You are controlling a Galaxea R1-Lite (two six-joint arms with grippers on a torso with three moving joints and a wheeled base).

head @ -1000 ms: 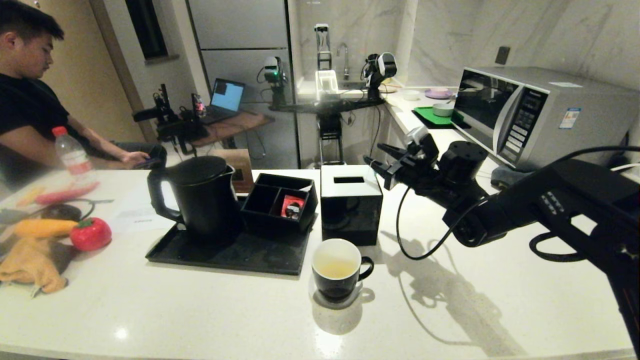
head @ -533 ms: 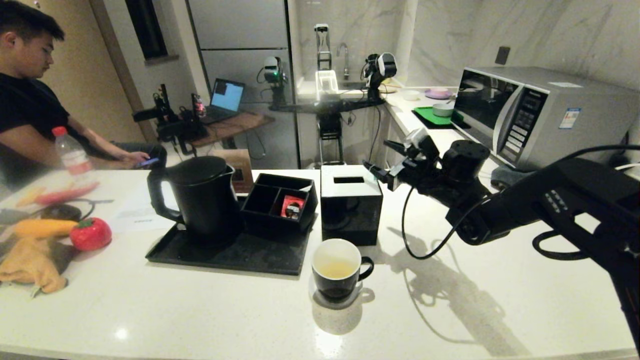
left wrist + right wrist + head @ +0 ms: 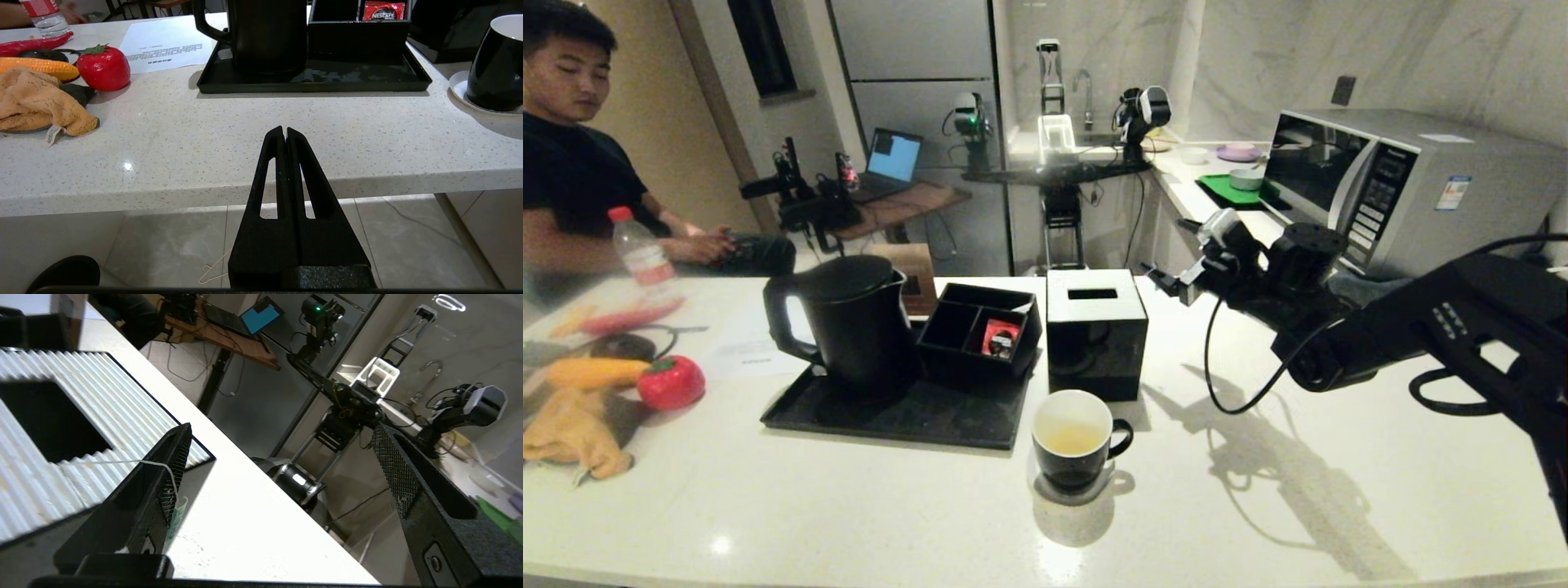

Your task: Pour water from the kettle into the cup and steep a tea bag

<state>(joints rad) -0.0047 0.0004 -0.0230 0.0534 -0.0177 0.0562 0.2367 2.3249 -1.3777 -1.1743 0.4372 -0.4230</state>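
The black kettle stands on a black tray. In front of the tray sits the cup, holding pale yellowish water. My right gripper hovers open just right of a black box with a white slotted top. In the right wrist view the open right gripper has a thin white string draped over one finger, with a small tag clinging to that finger's pad. The tea bag's pouch is hidden. My left gripper is shut and parked higher than the counter top, near its front edge.
A divided black holder with a red packet sits on the tray. A toy tomato, a corn cob, a cloth and a water bottle lie at the left. A seated person is at the far left, and a microwave stands at the right.
My right gripper has opened wider and drawn back to the right, away from above the slotted box. The person at the left has shifted. The left arm has not moved.
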